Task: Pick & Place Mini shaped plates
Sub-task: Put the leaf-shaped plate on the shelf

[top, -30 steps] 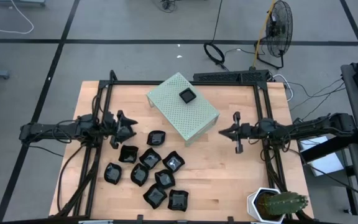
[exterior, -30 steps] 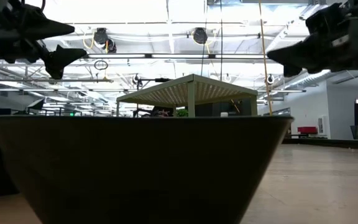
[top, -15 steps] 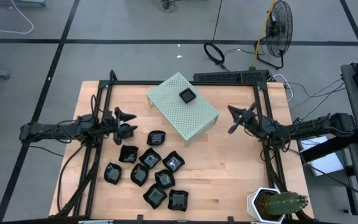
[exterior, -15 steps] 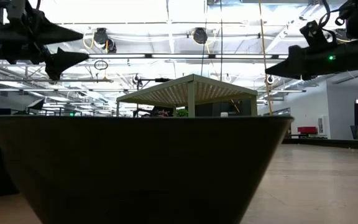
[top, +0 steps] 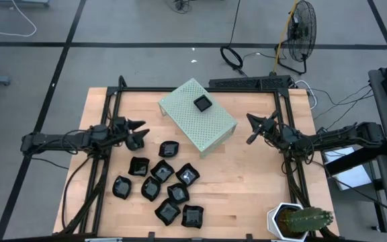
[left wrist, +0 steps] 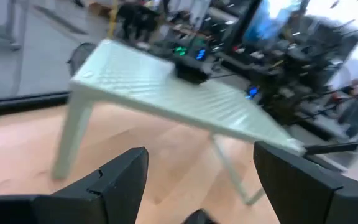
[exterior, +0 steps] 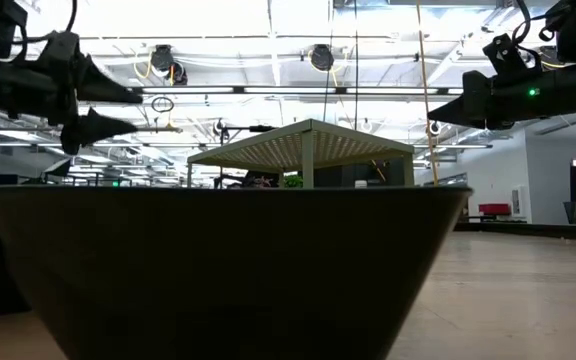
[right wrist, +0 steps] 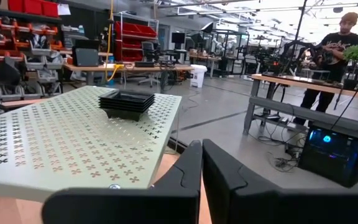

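While a stack of mini shaped plates point(top: 202, 103) sits on top of the pale green perforated box point(top: 210, 128) near the back of the table point(top: 261, 181), the other mini shaped plates point(top: 163, 188) lie in a loose cluster on the bare wood in front of the box, toward the left half; about ten of them show there, some touching one another. Left of the box and just behind the cluster hangs the left gripper point(top: 138, 132), above the wood, its fingers spread apart and holding nothing. Well to the right of the box is the right gripper point(top: 252, 128), its fingers pressed together and empty. At the table's front right corner stands a potted cactus point(top: 299, 220).
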